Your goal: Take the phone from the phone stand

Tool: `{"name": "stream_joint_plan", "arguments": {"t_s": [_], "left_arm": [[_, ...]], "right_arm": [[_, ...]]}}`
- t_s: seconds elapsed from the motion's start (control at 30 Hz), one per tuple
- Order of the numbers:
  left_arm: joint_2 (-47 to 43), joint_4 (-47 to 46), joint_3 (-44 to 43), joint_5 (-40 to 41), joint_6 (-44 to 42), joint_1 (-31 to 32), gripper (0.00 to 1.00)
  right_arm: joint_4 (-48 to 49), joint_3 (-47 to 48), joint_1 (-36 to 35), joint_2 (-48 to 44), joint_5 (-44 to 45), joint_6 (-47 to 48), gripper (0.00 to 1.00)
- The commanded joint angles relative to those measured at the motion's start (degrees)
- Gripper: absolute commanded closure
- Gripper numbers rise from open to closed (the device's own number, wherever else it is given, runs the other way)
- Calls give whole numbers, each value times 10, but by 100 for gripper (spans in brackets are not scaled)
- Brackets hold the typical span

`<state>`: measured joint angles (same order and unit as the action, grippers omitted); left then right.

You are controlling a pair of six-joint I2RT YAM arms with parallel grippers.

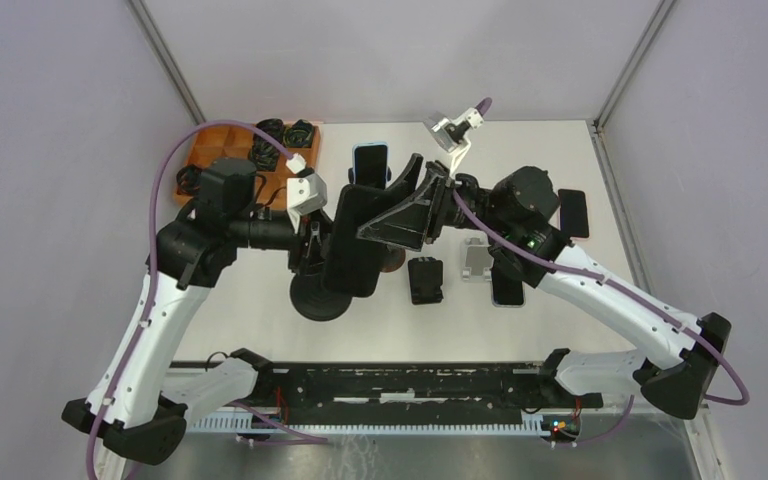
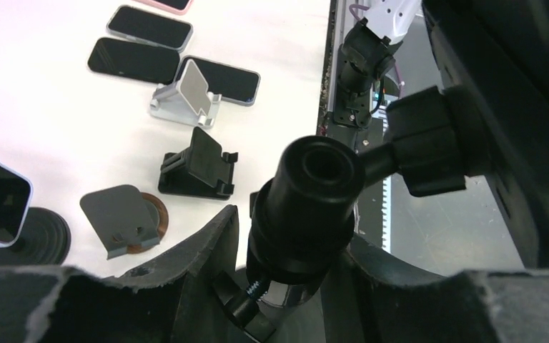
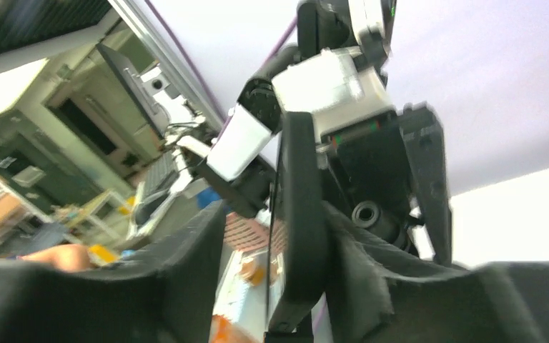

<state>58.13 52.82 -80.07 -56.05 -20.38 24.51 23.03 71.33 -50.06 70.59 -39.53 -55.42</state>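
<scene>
A black phone (image 1: 352, 245) sits in the clamp of a black phone stand with a round base (image 1: 320, 300). My left gripper (image 1: 310, 245) is shut on the stand's post, which fills the space between its fingers in the left wrist view (image 2: 307, 207). My right gripper (image 1: 385, 215) is open and straddles the phone's edge. In the right wrist view the phone (image 3: 302, 214) is edge-on. The right finger (image 3: 357, 246) touches its back, and a gap separates its screen from the left finger (image 3: 186, 271).
A second phone (image 1: 370, 165) stands on a stand at the back. An orange tray (image 1: 222, 150) of black cables is at back left. A small black stand (image 1: 425, 280), a silver stand (image 1: 475, 260) and flat phones (image 1: 573, 212) lie to the right.
</scene>
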Motion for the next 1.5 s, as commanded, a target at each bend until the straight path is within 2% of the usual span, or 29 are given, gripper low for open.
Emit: {"name": "stream_joint_plan", "arguments": {"t_s": [0.0,0.17,0.4,0.53,0.63,0.7,0.73,0.93,1.2,1.37,1.47], "left_arm": [[-13,-87,-6,2,85,1,98],[-14,-135,6,-4,141,1,98],[-7,-136,6,-11,148,1,98],[-6,-132,2,2,151,2,98],[-10,-124,1,14,148,2,98],[-12,-123,2,38,150,2,98],[-15,-123,2,54,146,2,98],[-25,-137,-1,198,111,1,98],[-15,-141,-1,311,95,2,98],[-11,-140,6,345,86,3,98],[-7,-132,1,349,73,4,98]], "right_arm": [[96,-10,4,-26,33,14,34],[120,-35,4,-24,25,-2,33],[104,-37,4,-4,10,11,27],[105,-38,4,8,10,20,27],[60,-26,4,8,14,58,21],[-61,8,4,-1,53,142,5],[-103,17,5,-11,88,171,2],[-294,40,3,-75,335,268,2],[-338,88,-76,-37,474,305,2],[-396,212,-167,50,615,347,2],[-435,288,-199,103,690,364,2]]}}
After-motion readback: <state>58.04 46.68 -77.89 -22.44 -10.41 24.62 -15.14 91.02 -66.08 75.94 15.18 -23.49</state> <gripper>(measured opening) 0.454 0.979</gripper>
